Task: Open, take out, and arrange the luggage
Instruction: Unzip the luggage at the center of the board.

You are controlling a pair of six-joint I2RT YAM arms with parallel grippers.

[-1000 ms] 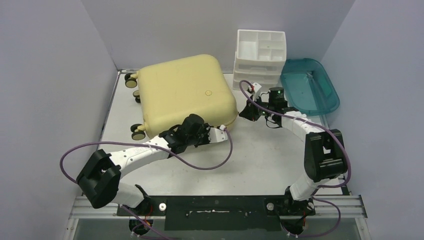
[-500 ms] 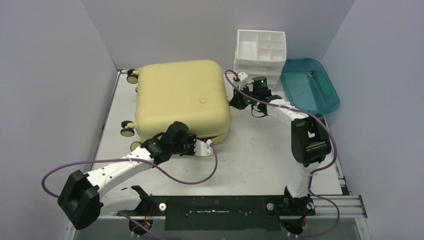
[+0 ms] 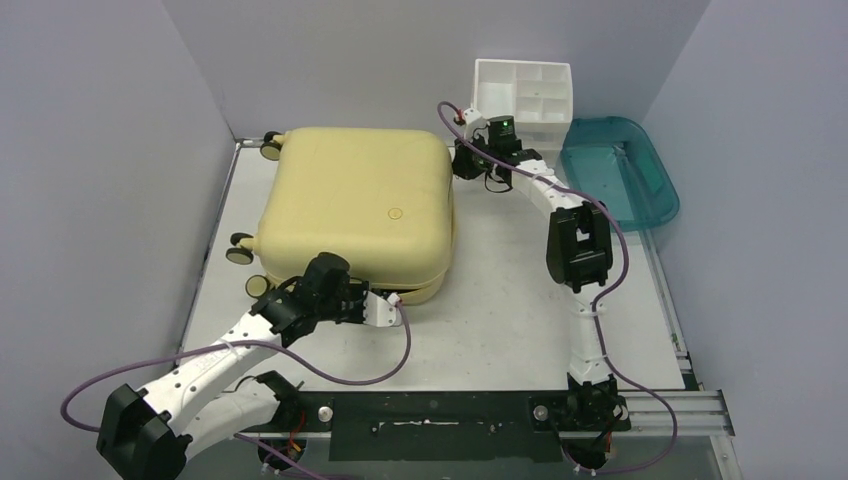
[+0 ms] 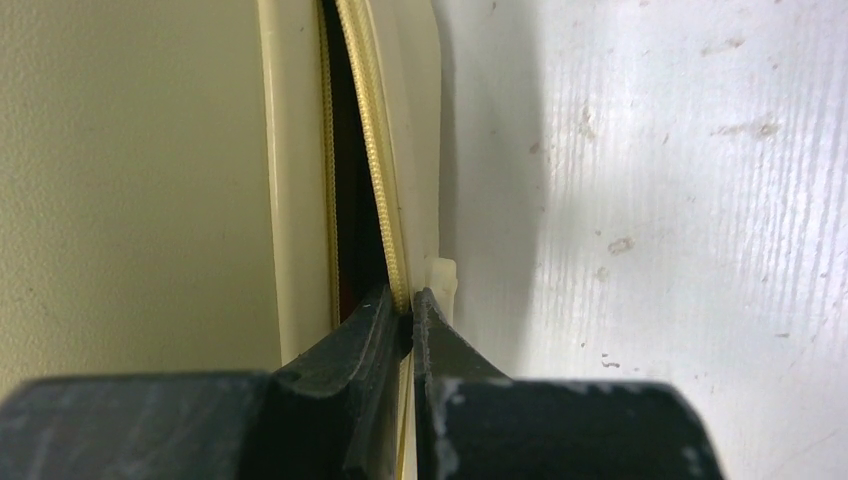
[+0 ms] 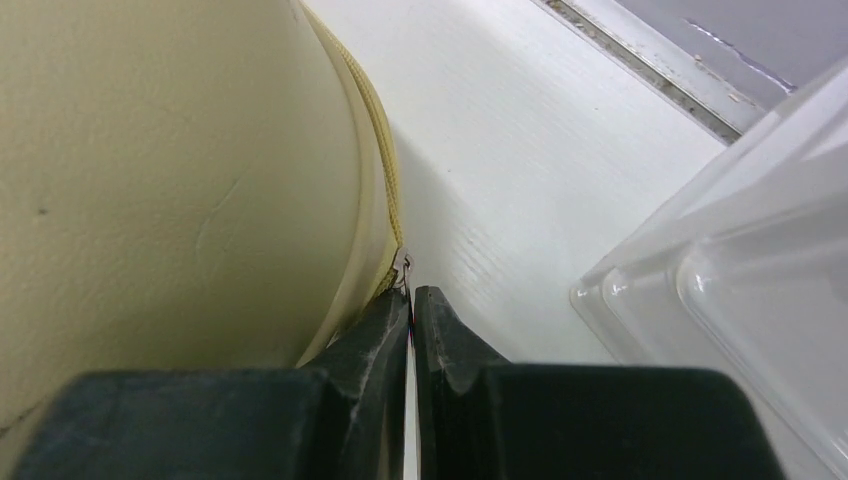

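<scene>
I read the left pincer [image 4: 410, 305] at the near edge of the luggage [image 3: 355, 205], jaws together on its partly open zipper [image 4: 375, 180]. The luggage lies flat on the counter [image 3: 510, 290]. At its far right corner, the right pincer [image 5: 411, 300] clamps the zipper pull [image 5: 404, 266].

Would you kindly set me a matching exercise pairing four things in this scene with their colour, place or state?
Column one:
1 luggage
2 drawer organizer
3 tray
4 left gripper

Column two:
A teal, far right
B shut at the zipper seam
C pale yellow, lying flat
D white, at the back wall

Pairs: 1-C, 2-D, 3-A, 4-B
</scene>
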